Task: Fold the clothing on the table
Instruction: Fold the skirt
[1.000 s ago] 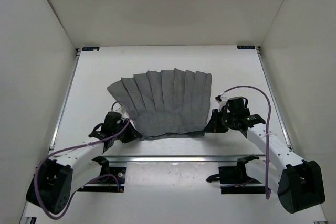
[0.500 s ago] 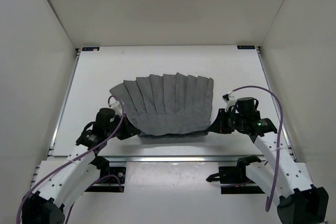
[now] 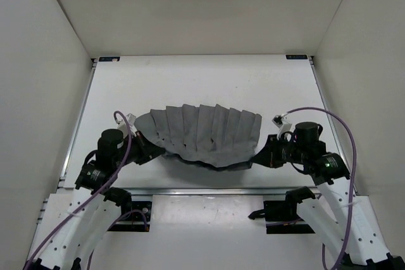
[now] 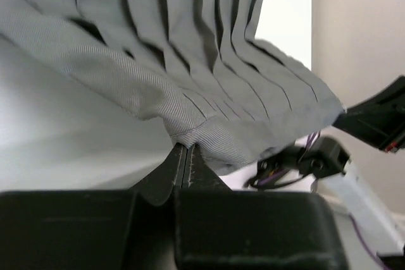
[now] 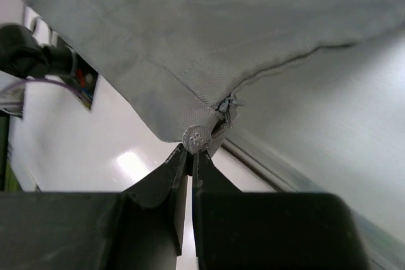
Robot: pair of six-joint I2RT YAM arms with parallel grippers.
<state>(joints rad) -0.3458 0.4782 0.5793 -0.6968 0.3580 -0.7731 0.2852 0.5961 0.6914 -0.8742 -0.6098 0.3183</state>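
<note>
left fingers (image 4: 186, 148) — pinched shut on clothing (image 3: 202, 134) edge | right fingers (image 5: 190, 153) — pinched shut on its corner

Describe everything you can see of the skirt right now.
Medium-grey woven skirt, long straight pleats fanned out, darker inner side showing under its sagging near edge. The left claw and right claw are shut on its two near corners, the right beside a small button. The near edge is lifted off the white table; the far hem seems to rest on it.

We saw the left gripper (image 4: 187, 155) pinched tight on a medium-grey pleated fabric skirt's (image 4: 209, 61) edge, flat white table (image 4: 57, 140) underneath.
</note>
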